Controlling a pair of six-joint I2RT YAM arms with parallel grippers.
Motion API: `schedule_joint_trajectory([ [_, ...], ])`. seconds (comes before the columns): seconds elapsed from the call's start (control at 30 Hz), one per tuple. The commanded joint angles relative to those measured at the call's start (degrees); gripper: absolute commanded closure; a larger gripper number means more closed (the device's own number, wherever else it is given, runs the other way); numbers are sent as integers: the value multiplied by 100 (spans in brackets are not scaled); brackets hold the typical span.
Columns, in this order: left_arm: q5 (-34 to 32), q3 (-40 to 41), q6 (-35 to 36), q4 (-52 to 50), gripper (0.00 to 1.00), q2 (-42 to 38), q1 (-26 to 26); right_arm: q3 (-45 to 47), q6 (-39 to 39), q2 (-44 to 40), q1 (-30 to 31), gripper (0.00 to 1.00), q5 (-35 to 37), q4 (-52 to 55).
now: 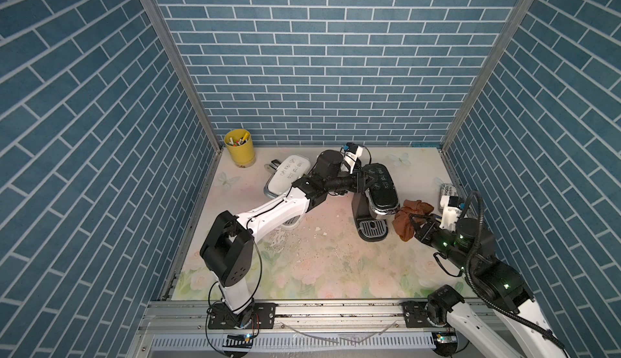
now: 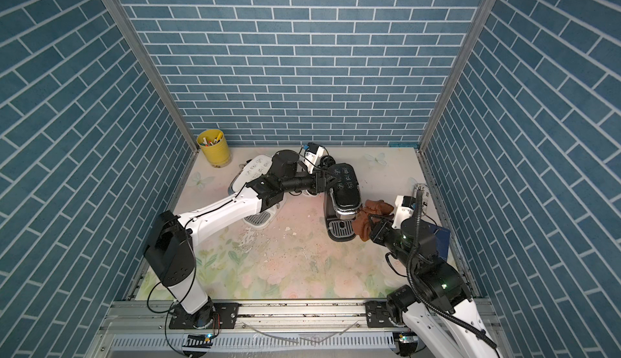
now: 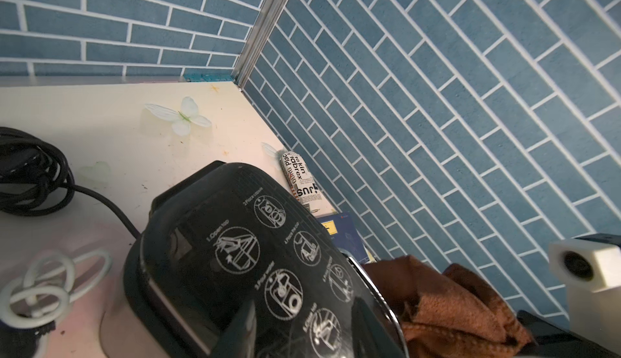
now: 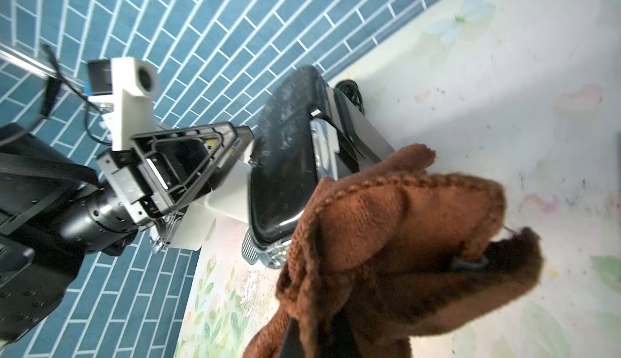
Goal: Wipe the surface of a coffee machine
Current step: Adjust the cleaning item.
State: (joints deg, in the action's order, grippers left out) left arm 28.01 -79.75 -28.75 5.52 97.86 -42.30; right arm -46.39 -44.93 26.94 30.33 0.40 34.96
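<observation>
Blue brick-pattern walls point(image 1: 319, 53) on three sides; floral tabletop point(image 1: 319, 272), speckled with crumbs toward the near half.

**Task object:** the black coffee machine point(image 1: 379, 191) stands upright right of centre on the table. Its glossy lid point(image 3: 252, 255), printed with instruction icons, faces up and its drip tray point(image 1: 373, 228) points to the near edge.

**Right gripper** point(image 1: 415, 227): jaws clamped on a bunched brown cloth point(image 1: 411, 213). The cloth hangs at the machine's right side, level with the lid's chrome rim. It is touching or just beside the rim; contact is not certain.

**Left gripper** point(image 1: 369, 179): at the lid's rear-left. The wrist view shows the fingers point(image 3: 242, 326) apart over the lid top. I cannot tell whether the pads press on it.

**Step in hand (judgement):** starting the wipe along the right flank and lid.
- The cloth is wadded, so press a broad fold flat on the surface rather than a loose corner.
- Sweep in long passes, rim to rear.
- Keep the push light, because the machine is tall and narrow and may slide or tip toward the left arm.
- The left gripper could brace it from the opposite side.

**Pose:**
- Left arm: reaches long from the near-left base, forearm roughly level, wrist pointing right.
- Right arm: folded at the near-right, forearm angled inward, wrist at about lid height beside the machine.
</observation>
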Motion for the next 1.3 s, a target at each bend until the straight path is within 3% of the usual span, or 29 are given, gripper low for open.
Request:
schedule_joint_trajectory([
  [0.0, 574, 66, 871, 19, 42, -647, 47, -464, 1347, 112, 22, 100, -427, 36],
  [0.13, 1956, 453, 1403, 826, 19, -1175, 47, -871, 2180, 539, 17, 100, -2134, -487],
  [0.23, 2706, 862, 1423, 1605, 10, -1418, 47, -1078, 2390, 967, 14, 100, -3362, -814],
  [0.4, 3437, 1151, 1306, 2158, 8, -1650, 47, -1375, 2302, 1524, 18, 100, -4636, -1372],
  [0.57, 3885, 1345, 860, 2768, 9, -1744, 47, -1456, 2043, 1745, 25, 100, -5036, -2015],
  [0.73, 4235, 1536, 83, 3774, 26, -1680, 47, -1468, 1947, 1806, 25, 100, -5045, -2423],
  [0.9, 4333, 1492, -500, 4146, 27, -1384, 47, -1398, 1625, 1834, 35, 100, -5142, -3036],
  [1.03, 4513, 1489, -1175, 5047, 50, -1178, 47, -1364, 1643, 1833, 44, 100, -5022, -3083],
  [1.17, 4563, 1479, -1502, 5350, 48, -1013, 47, -1309, 1667, 1835, 59, 100, -4824, -3079],
  [1.27, 4655, 1479, -1755, 5688, 66, -915, 42, -1310, 1734, 1828, 53, 100, -4739, -3025],
])
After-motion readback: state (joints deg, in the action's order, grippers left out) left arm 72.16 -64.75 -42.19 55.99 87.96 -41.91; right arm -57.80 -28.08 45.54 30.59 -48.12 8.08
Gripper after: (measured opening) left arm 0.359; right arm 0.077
